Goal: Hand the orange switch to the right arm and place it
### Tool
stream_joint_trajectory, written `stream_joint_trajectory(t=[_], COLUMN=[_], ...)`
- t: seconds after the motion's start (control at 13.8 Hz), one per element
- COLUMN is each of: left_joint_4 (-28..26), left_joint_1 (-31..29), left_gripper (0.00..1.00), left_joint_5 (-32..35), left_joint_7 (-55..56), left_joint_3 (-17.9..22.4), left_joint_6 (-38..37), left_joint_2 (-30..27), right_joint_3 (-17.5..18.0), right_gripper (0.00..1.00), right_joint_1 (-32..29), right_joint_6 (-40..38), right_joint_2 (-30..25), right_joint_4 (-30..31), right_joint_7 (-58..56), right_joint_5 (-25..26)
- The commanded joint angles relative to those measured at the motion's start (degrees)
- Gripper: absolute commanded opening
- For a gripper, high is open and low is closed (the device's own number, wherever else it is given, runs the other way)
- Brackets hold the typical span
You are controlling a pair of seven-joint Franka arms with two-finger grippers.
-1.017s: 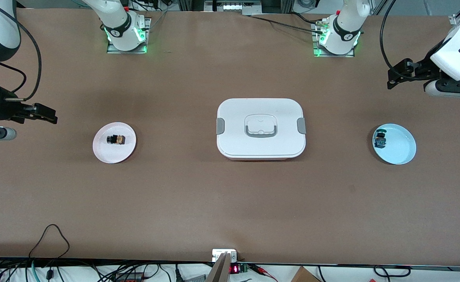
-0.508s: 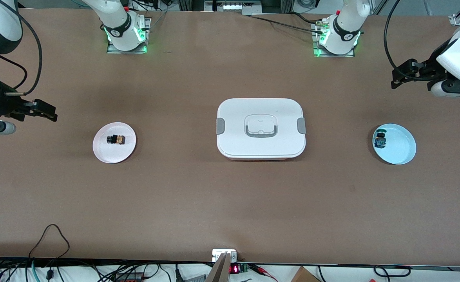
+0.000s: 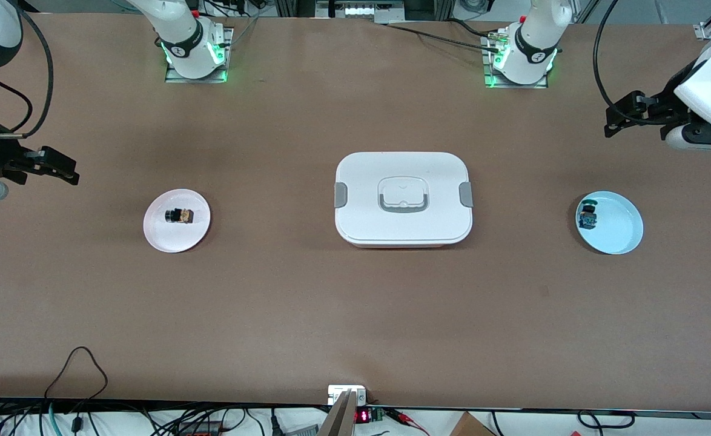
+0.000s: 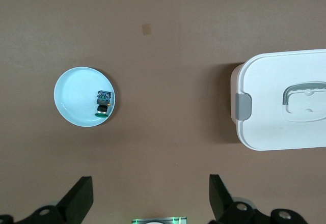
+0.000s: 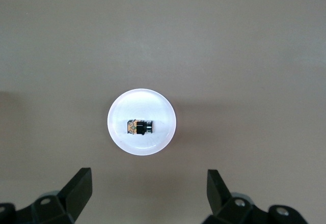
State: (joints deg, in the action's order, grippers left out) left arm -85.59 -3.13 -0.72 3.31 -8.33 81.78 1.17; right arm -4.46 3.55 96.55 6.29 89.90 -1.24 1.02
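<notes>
we count two switches, two plates, one box, two arms. the orange switch [image 3: 179, 215] lies on its side in the white plate [image 3: 162, 236] toward the right arm's end of the tabletop. the green-capped switch [image 3: 587, 216] sits in the blue plate [image 3: 625, 233] at the left arm's end. the white lidded box [image 3: 403, 198] stands between the plates. the right end effector [image 3: 59, 169] and the left end effector [image 3: 619, 115] both hang over bare tabletop, fingers spread apart and empty. the wrist views show that spread; each frames one plate.
</notes>
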Motion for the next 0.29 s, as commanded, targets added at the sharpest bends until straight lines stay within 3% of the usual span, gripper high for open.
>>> stream_joint_trajectory(t=[0.0,0.22], left_joint_4=[1.12,1.12], left_joint_1=[-0.3,-0.3], left_gripper=[1.0,1.0], left_joint_5=[-0.07,-0.07], left_joint_7=[-0.15,-0.15], left_joint_3=[-0.37,-0.46], left_joint_6=[-1.19,-1.27], left_joint_2=[0.15,0.23], right_joint_3=[0.33,0.33], right_gripper=[1.0,1.0], right_joint_1=[-0.12,-0.12], right_joint_6=[-2.06,-2.33], right_joint_2=[-0.4,-0.4], right_joint_4=[-1.83,-1.92], right_joint_7=[0.1,0.1], right_joint_5=[-0.4,-0.4])
